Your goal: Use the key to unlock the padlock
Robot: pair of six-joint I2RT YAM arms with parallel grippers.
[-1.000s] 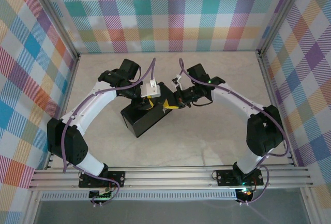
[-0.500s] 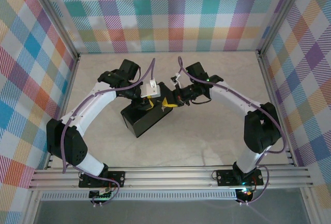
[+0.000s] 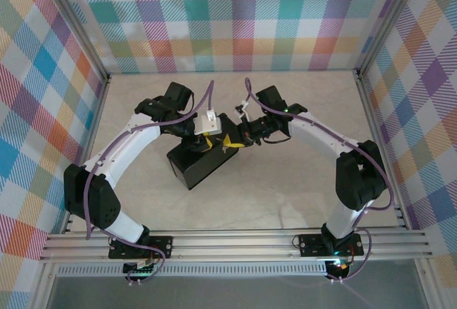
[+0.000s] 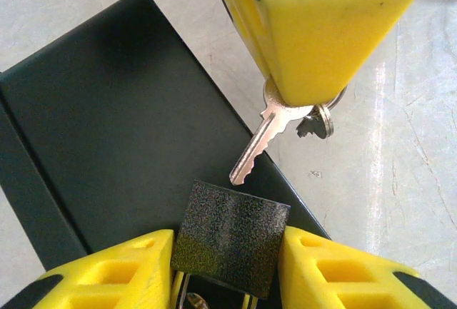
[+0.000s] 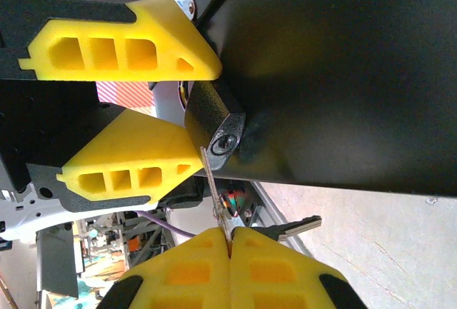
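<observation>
The small black padlock (image 4: 230, 237) is clamped by its sides between my left gripper's (image 4: 228, 270) yellow fingers (image 4: 107, 270), against the edge of the dark box (image 4: 121, 130). Its thin shackle legs show below it. My right gripper (image 5: 230, 241) is shut on the silvery key (image 5: 213, 180). The key's tip sits just beside the padlock's (image 5: 214, 127) round keyhole (image 5: 226, 142), outside it. In the left wrist view the key (image 4: 260, 141) points down at the padlock's top edge. From above, both grippers (image 3: 207, 138) (image 3: 239, 138) meet at the box's (image 3: 196, 163) far end.
A second key (image 5: 296, 227) dangles from the same ring beside my right fingers. The box lies slantwise mid-table on the pale table (image 3: 285, 195). Checkered walls (image 3: 235, 16) enclose the back and both sides.
My right gripper has shifted slightly left, bringing the key closer to the padlock. The left arm and the box have not moved.
</observation>
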